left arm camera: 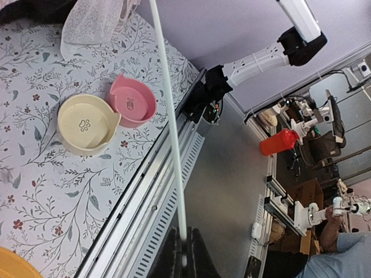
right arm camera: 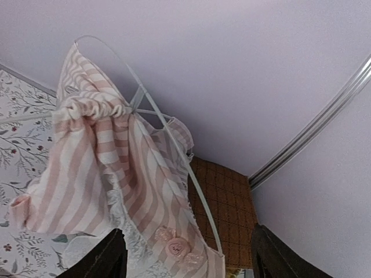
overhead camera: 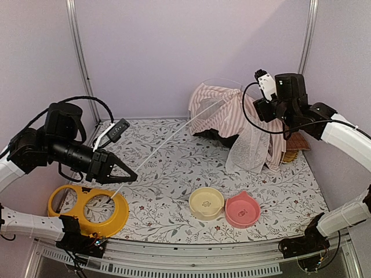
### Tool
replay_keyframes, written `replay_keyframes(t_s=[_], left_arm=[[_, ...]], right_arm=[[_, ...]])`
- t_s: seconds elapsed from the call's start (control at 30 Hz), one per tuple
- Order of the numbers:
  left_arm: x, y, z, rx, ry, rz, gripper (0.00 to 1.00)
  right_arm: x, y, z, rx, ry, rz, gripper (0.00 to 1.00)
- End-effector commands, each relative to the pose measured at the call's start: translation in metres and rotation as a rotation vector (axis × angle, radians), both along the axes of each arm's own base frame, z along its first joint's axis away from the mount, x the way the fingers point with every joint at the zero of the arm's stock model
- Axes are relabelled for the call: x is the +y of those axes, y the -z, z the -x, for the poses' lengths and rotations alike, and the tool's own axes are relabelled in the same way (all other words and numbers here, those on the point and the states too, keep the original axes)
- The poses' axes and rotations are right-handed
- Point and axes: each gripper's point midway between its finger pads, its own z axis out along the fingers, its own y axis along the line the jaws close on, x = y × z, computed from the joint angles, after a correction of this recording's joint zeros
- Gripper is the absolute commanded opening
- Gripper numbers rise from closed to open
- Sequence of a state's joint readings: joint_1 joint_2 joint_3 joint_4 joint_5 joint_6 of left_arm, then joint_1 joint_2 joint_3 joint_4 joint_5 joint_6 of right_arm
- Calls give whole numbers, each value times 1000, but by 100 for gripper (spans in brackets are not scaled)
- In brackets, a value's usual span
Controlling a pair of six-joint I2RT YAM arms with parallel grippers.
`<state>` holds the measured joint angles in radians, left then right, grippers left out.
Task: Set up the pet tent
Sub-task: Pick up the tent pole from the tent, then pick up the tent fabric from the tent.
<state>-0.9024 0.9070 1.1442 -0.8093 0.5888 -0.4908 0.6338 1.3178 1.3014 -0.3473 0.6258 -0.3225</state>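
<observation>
Far right corner of the table (overhead camera: pixel 174 191): pet tent (overhead camera: pixel 217 113), slumped.
Left gripper (overhead camera: pixel 128 175): pinching the pole (overhead camera: pixel 168 142) end, likely to steer it.
Right gripper (right arm camera: pixel 186 243): spread wide, holding nothing.

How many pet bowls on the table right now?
2. Cream bowl near the front edge, centre; pink bowl touching its right side. More may be hidden behind the pet tent.

The pet tent (overhead camera: pixel 217 107) wears pink-and-white stripes and white mesh; the table (overhead camera: pixel 168 174) has a leafy floral print; cream bowl (overhead camera: pixel 206 202), pink bowl (overhead camera: pixel 242 210), brown mat (right arm camera: pixel 223 197).
</observation>
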Motion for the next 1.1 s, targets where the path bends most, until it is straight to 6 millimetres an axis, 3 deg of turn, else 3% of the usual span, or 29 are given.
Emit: replay_keyframes(t_s=[0.0,0.13,0.23,0.37,0.47,0.7,0.87,0.97,1.07], left_arm=[[-27,-36,-17,-103,-21,183,0],[-37,-39,-23,-115,-32,200,0],[-43,-42,-23,-123,-20,212,0],[-45,-42,-22,-129,-13,208,0],[-46,-40,-22,-130,-14,204,0],[-43,-35,-23,-127,-25,181,0],[-42,-35,-22,-124,-30,182,0],[-43,-36,-22,-121,-29,182,0],[-44,-36,-21,-120,-22,182,0]], right_arm=[[18,-5,32,139,-115,-279,75],[41,-3,50,203,-216,-507,76],[58,21,53,259,-250,-657,75],[76,46,38,277,-233,-816,72],[81,49,13,220,-183,-856,71],[67,-1,-30,39,-99,-813,69],[57,-10,-41,29,-197,-768,70],[67,-21,-36,14,-336,-754,71],[72,-18,-43,49,-401,-727,68]])
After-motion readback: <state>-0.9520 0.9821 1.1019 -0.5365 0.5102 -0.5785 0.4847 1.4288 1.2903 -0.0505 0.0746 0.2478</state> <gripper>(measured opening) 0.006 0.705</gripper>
